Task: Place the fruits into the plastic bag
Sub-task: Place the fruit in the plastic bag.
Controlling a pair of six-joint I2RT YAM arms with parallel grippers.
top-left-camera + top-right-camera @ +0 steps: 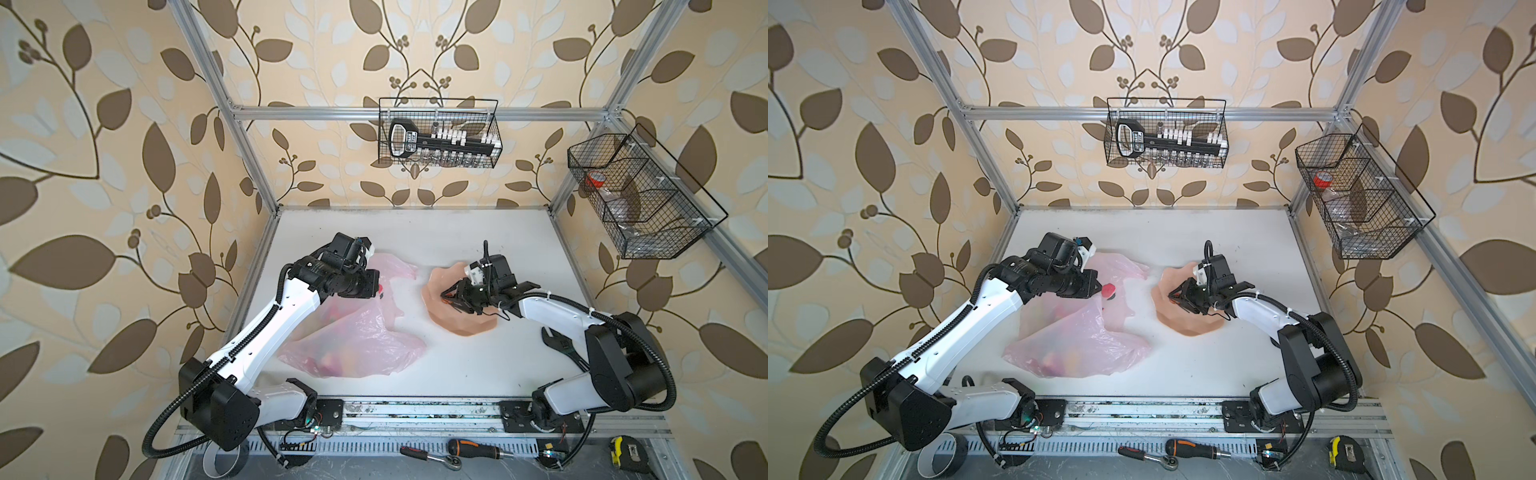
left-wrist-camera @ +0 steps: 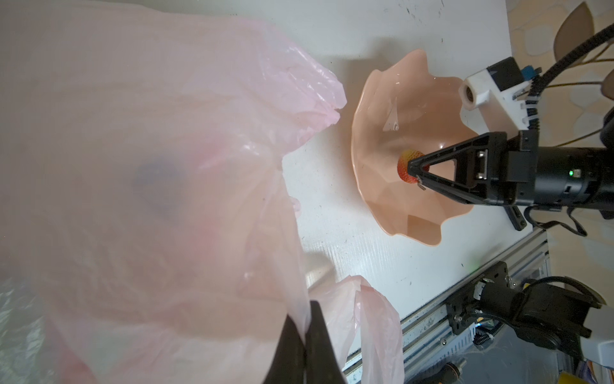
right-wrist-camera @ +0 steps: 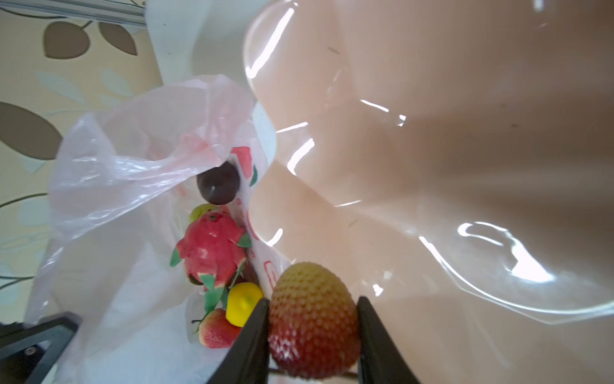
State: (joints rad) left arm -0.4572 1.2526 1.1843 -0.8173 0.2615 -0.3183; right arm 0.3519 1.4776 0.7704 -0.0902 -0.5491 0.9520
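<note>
My right hand [image 3: 312, 302]: gripping a strawberry [image 3: 312, 332] at the plate [image 2: 375, 109], its pale tip pointing out past my fingers.
My left hand [image 2: 307, 319]: pinched shut on the plastic bag [image 1: 357, 332] edge, holding the mouth up.
Heading: the mouth lies toward my left arm, across bare desk [image 1: 457, 365].
Unclear: whether the strawberry is clear of the plate. The fruits [image 3: 212, 249] inside blur through the film.

In your right wrist view:
- right gripper [image 3: 314, 303], jaws pressed on either side of a red-and-yellow strawberry [image 3: 312, 329]
- glossy peach plate [image 3: 432, 166] behind it
- plastic bag [image 3: 116, 173], mouth open, holding a dark brown fruit [image 3: 217, 186], dragon fruit [image 3: 212, 252], lemon [image 3: 242, 303] and small strawberry [image 3: 217, 329]
</note>
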